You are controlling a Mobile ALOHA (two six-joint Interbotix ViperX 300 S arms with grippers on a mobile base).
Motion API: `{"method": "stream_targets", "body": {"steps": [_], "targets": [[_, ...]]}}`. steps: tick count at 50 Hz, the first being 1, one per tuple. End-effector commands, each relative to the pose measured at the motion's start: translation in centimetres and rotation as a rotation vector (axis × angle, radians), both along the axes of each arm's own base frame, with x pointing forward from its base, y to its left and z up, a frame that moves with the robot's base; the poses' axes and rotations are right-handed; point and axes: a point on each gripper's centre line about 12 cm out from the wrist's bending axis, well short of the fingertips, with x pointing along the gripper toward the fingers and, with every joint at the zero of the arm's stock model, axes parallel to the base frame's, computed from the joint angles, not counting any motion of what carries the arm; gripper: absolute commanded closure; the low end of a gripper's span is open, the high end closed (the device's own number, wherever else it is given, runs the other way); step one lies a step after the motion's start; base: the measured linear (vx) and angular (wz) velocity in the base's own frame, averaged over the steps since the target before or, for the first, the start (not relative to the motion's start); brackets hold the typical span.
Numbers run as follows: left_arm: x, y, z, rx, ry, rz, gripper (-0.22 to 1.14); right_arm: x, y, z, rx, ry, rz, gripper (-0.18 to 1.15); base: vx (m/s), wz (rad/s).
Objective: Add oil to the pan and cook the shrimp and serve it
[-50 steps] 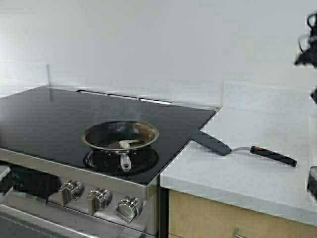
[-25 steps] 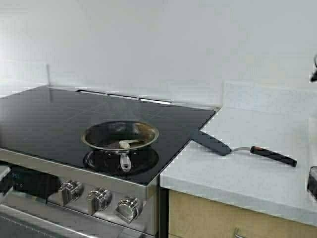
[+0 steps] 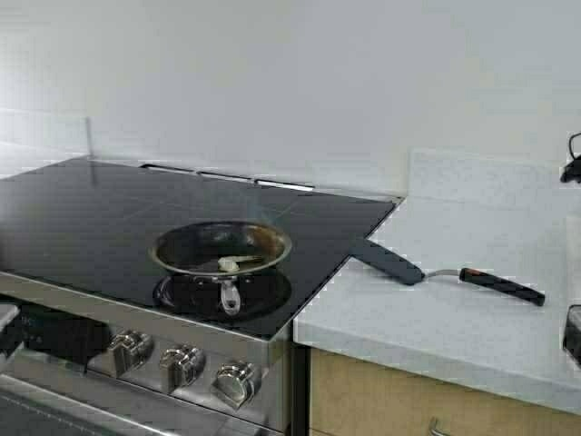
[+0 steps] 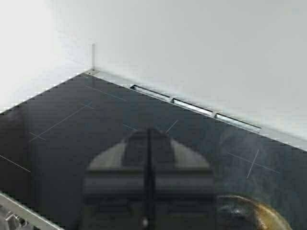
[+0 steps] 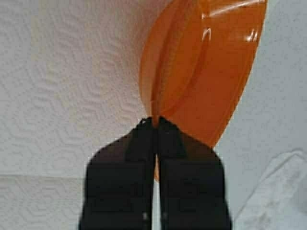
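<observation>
The steel pan [image 3: 221, 247] sits on the black cooktop [image 3: 82, 218], its handle pointing to the front edge. One pale curved shrimp [image 3: 229, 264] lies inside near the handle. Faint steam rises above it. In the left wrist view my left gripper [image 4: 148, 132] is shut and empty, hovering over the cooktop with the pan's rim [image 4: 254, 213] beside it. My right gripper [image 5: 154, 120] is opening at the rim of an orange bowl [image 5: 206, 72], held tilted over a white paper towel [image 5: 62, 96]. The oil is out of view.
A dark spatula [image 3: 445, 272] with a black-and-red handle lies on the white counter [image 3: 454, 327], its blade overlapping the cooktop's right edge. Stove knobs [image 3: 182, 363] line the front panel. A small part of the right arm [image 3: 570, 168] shows at the far right edge.
The right arm's black parts at the right edge of the high view have dropped lower and mostly left the picture. Pan, shrimp and spatula have not moved.
</observation>
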Motion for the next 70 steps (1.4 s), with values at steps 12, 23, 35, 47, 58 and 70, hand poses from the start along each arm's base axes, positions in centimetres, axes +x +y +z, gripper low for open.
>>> {"method": "stream_targets", "body": {"steps": [12, 23, 35, 47, 58, 70], "targets": [[0.2, 0.0, 0.3, 0.0, -0.005, 0.0, 0.89, 1.7, 0.6, 1.6, 0.169, -0.059, -0.101, -0.06, 0.0, 0.0], [0.2, 0.0, 0.4, 0.0, -0.006, 0.0, 0.89, 2.4, 1.1, 2.2, 0.213, -0.124, -0.076, -0.07, 0.0, 0.0], [0.2, 0.0, 0.4, 0.0, -0.006, 0.0, 0.89, 3.0, 0.4, 4.9, 0.22, -0.212, -0.069, -0.07, 0.0, 0.0], [0.2, 0.0, 0.4, 0.0, -0.006, 0.0, 0.89, 4.5, 0.3, 11.5, 0.209, -0.373, -0.068, -0.07, 0.0, 0.0], [0.3, 0.0, 0.3, 0.002, -0.003, 0.0, 0.89, 5.0, 3.7, 18.3, 0.291, -0.577, -0.02, -0.06, 0.0, 0.0], [0.3, 0.0, 0.3, 0.002, -0.002, 0.0, 0.89, 5.1, 11.1, 23.2, 0.393, -0.697, 0.109, -0.06, 0.0, 0.0]]}}
